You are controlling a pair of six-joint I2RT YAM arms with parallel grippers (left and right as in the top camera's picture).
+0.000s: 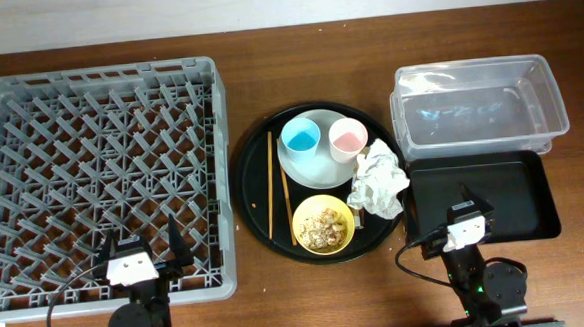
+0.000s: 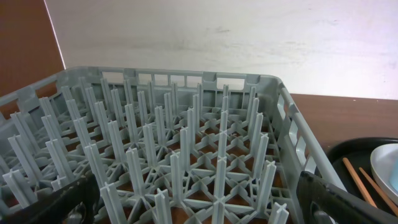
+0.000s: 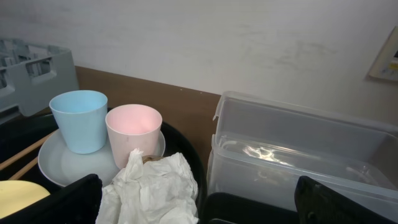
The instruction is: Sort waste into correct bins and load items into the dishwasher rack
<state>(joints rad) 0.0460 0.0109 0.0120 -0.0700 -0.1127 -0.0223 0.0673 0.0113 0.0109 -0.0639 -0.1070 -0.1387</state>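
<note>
The grey dishwasher rack (image 1: 102, 173) fills the left of the table and shows in the left wrist view (image 2: 186, 143). A round black tray (image 1: 249, 201) holds a pale plate (image 1: 317, 170) with a blue cup (image 1: 300, 138) and a pink cup (image 1: 348, 139), chopsticks (image 1: 270, 185), a yellow bowl (image 1: 323, 225) of food scraps, and a crumpled napkin (image 1: 378, 179). The right wrist view shows the blue cup (image 3: 79, 120), pink cup (image 3: 133, 134), napkin (image 3: 152, 190) and a brown scrap (image 3: 151, 158). My left gripper (image 1: 144, 249) is open over the rack's front edge. My right gripper (image 1: 467, 214) is open over the black bin (image 1: 519, 187).
The clear tub (image 1: 479, 109) stands behind the black bin at the right and shows in the right wrist view (image 3: 298, 155). A pale wall runs along the table's far edge.
</note>
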